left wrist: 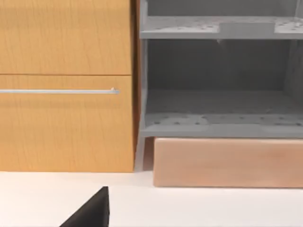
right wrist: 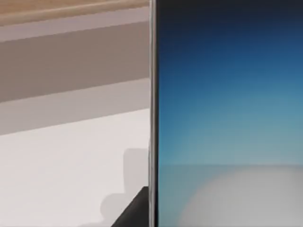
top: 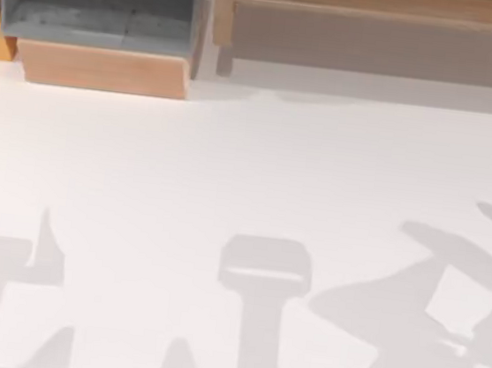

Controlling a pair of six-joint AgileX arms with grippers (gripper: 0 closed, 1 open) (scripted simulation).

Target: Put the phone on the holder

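Close before the right wrist camera, the phone (right wrist: 227, 118) is seen upright, its blue screen paling to white lower down, above the white counter (top: 247, 175). Whether either end effector is clenched or released cannot be told.

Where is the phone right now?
The phone sits right in front of the right wrist camera, its blue screen facing the lens, above the white table with a wooden ledge behind.
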